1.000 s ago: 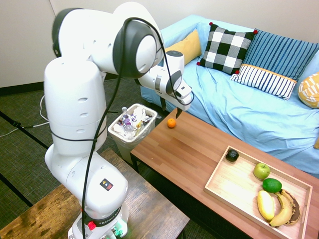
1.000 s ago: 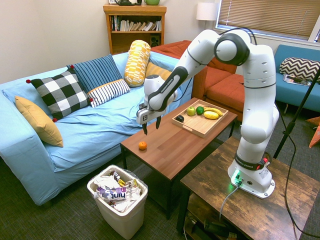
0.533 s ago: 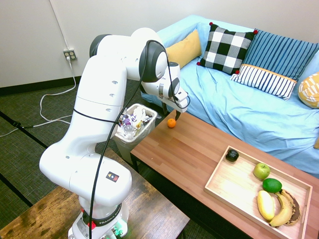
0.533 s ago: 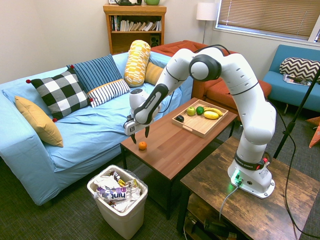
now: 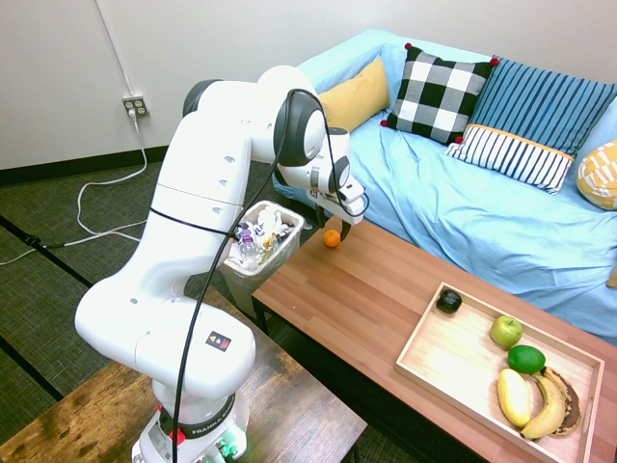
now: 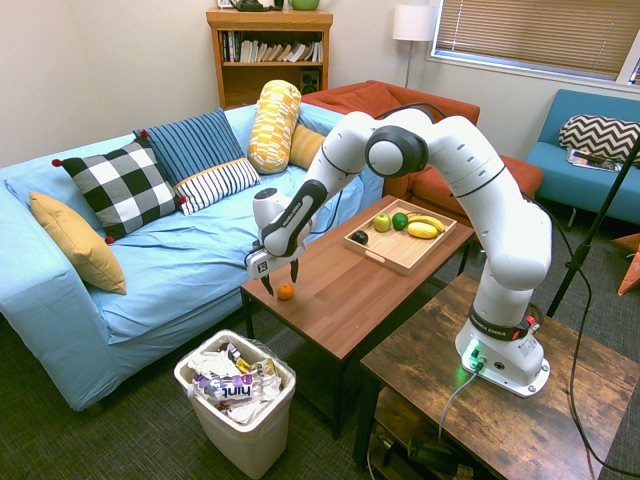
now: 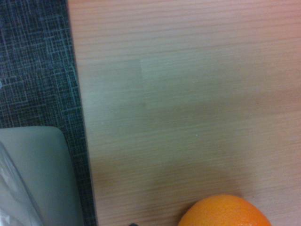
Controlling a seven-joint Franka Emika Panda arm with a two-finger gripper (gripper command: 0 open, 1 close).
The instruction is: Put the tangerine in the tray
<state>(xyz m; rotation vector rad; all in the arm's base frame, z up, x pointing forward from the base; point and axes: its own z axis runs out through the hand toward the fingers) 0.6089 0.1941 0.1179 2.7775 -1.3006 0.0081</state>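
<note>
"FRANKA" is partly legible on the base of the white robot arm [image 5: 198, 424], well behind the hand [image 6: 281, 281]. A purple wrapper [image 6: 232, 389] in the white wastebasket [image 6: 238, 401] below and just beside the hand reads "hint". A small black label marks the arm's lower body. Book spines on the far shelf [image 6: 268, 48] are too small to read.

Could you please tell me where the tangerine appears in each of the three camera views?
First exterior view: the tangerine sits near the table's far corner, under the open gripper.
Second exterior view: tangerine at the table's near-left corner, above the wastebasket.
Wrist view: tangerine at the bottom edge.
Shared landmark: the wastebasket.
</note>
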